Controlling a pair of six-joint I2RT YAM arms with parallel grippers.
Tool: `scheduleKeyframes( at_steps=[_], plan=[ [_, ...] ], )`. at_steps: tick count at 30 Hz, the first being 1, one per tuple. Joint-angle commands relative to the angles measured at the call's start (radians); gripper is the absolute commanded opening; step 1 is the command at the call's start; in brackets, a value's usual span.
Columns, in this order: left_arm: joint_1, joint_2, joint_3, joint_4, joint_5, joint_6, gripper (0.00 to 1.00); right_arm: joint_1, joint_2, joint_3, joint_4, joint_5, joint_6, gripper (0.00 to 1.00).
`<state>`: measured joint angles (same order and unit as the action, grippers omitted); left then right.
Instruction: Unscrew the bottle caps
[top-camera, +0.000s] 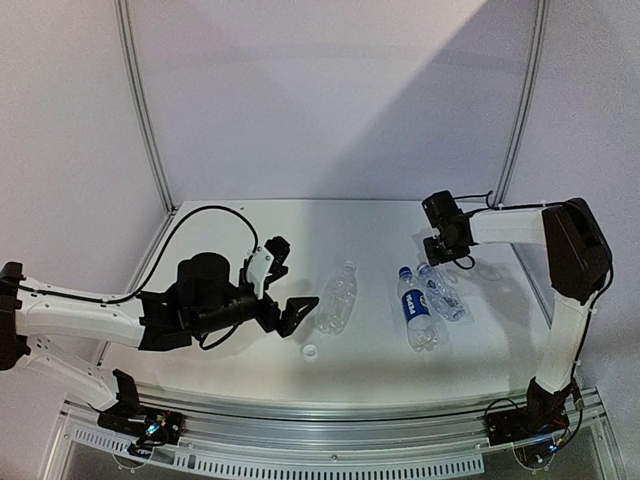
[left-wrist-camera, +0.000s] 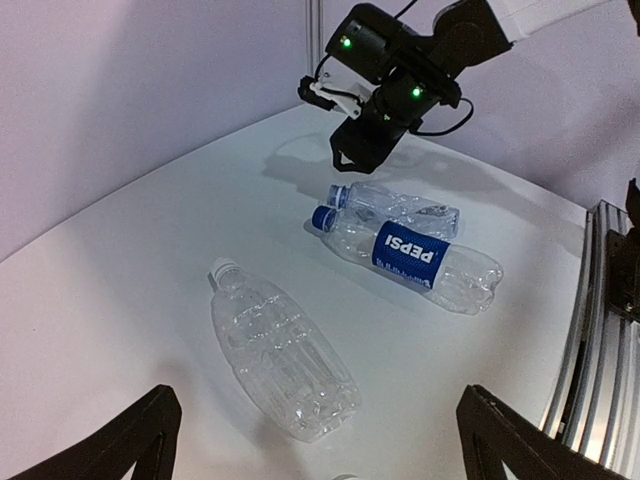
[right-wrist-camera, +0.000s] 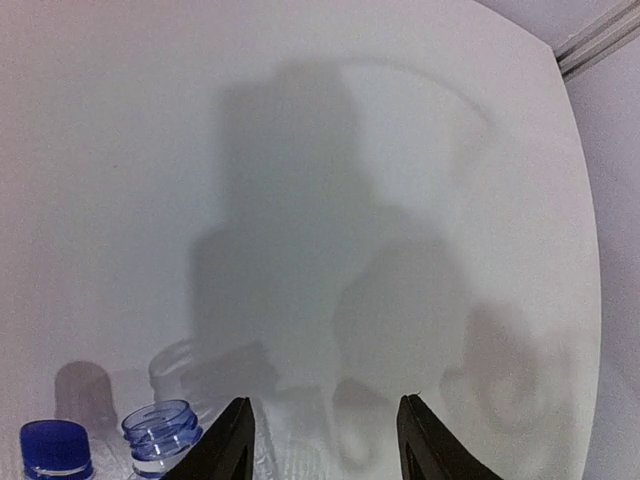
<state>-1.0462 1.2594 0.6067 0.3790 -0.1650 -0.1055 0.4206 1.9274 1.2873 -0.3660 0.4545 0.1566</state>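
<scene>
The left gripper (top-camera: 289, 280) stood wide open and empty, just left of a plain bottle (top-camera: 338, 298) that lay on the table (top-camera: 380, 225) with its cap off. A loose cap (top-camera: 311, 351) lay nearer. To the right, the labelled bottle (top-camera: 415, 308) wore a blue cap (right-wrist-camera: 55, 447), and the dented bottle (right-wrist-camera: 160, 425) touching it was uncapped. The right gripper (right-wrist-camera: 325, 440) hung just beyond their necks, jaws apart and empty.

Robot lab test booth: white table (top-camera: 380, 372), plain panel walls (top-camera: 330, 90) with metal strips (top-camera: 146, 110), left arm (top-camera: 80, 318) and right arm (top-camera: 565, 310) on a slotted rail (top-camera: 330, 425).
</scene>
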Motion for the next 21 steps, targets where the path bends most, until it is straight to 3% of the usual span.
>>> scheduleKeyframes(
  at_steps=[1,6,11,16,21],
  plan=[
    [-0.005,0.001,0.018,-0.014,0.001,-0.003,0.99,0.0,-0.12,-0.034,-0.003,-0.136,0.044,0.53],
    [-0.005,-0.016,0.008,-0.012,-0.076,-0.043,0.99,0.036,-0.23,-0.065,-0.048,-0.342,0.091,0.63],
    [-0.001,-0.033,-0.007,-0.023,-0.181,-0.077,0.99,0.095,-0.266,-0.074,-0.102,-0.389,0.098,0.64],
    [0.002,-0.03,-0.002,-0.034,-0.184,-0.069,0.99,0.116,-0.25,-0.087,-0.155,-0.484,0.111,0.67],
    [0.002,-0.013,0.013,-0.051,-0.175,-0.067,0.99,0.149,-0.167,-0.072,-0.198,-0.462,0.096,0.67]
  ],
)
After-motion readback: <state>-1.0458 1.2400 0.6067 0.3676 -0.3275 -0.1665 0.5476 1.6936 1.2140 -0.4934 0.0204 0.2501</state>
